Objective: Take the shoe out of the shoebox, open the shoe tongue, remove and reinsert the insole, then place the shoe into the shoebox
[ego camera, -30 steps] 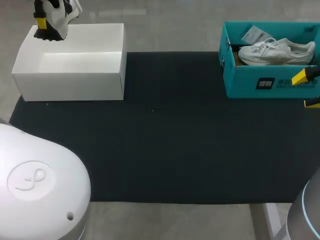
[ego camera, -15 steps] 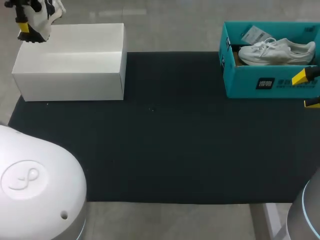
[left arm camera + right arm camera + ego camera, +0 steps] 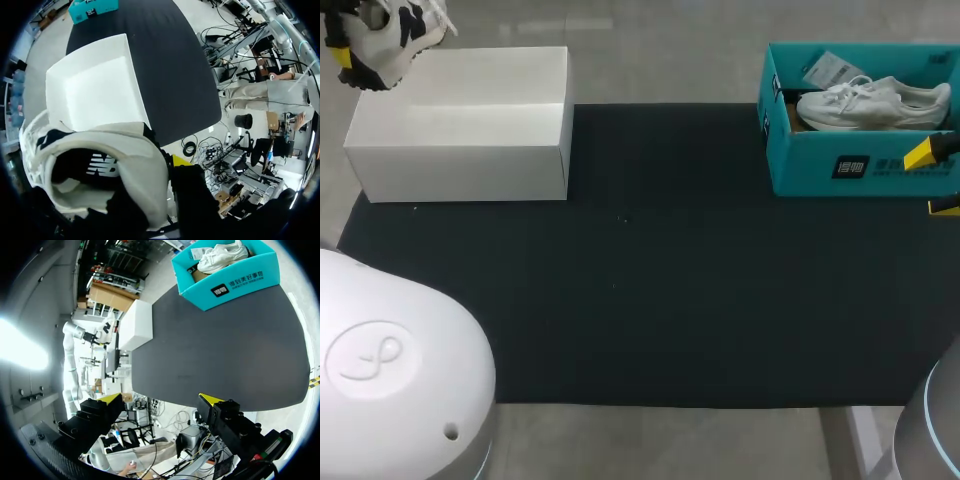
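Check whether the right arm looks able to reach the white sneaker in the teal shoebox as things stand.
Probably yes. The teal shoebox is lidless, the white sneaker lies uncovered inside, and the open right hand hangs just outside its near wall with nothing between.

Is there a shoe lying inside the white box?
No, the white box is empty; the left gripper holds the cream shoe outside it.

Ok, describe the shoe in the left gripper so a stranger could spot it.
Find the white box at the mat's left end. By its far left corner the left gripper holds the shoe: cream with black patches, unlike the all-white shoe in the teal box.
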Controlling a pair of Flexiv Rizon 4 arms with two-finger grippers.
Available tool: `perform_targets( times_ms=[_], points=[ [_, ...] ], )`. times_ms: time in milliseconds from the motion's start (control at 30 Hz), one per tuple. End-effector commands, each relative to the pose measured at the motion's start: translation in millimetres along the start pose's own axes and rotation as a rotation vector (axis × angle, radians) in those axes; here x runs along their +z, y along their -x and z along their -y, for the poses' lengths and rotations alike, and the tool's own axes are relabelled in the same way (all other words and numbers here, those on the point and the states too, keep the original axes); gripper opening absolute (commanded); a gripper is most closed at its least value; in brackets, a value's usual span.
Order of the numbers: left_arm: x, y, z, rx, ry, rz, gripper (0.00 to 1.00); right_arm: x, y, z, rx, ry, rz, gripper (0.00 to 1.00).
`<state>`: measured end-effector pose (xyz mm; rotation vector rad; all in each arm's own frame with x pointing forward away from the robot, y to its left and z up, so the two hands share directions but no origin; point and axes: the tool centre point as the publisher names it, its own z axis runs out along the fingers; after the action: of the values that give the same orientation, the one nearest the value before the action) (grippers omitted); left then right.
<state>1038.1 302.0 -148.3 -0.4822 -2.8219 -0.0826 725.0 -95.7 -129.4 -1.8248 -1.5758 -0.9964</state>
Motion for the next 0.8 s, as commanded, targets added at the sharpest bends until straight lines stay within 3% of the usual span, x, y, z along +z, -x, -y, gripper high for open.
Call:
perform_targets(
  times_ms=[33, 633, 800],
  points=[
    [-19.3, -6.3, -1.5, 0.673, 0.225, -0.255, 0.0, 0.4, 0.0, 0.8, 0.001, 0.001, 0.003, 1.0],
    [-19.3, -6.3, -1.5, 0.673, 0.225, -0.255, 0.0, 0.4, 0.0, 0.8, 0.001, 0.001, 0.003, 1.0],
    [-23.7, -14.0, -6.5, 0.852, 0.181, -0.019, 0.0, 0.4, 0.0, 0.8, 0.001, 0.001, 0.003, 1.0]
  ],
)
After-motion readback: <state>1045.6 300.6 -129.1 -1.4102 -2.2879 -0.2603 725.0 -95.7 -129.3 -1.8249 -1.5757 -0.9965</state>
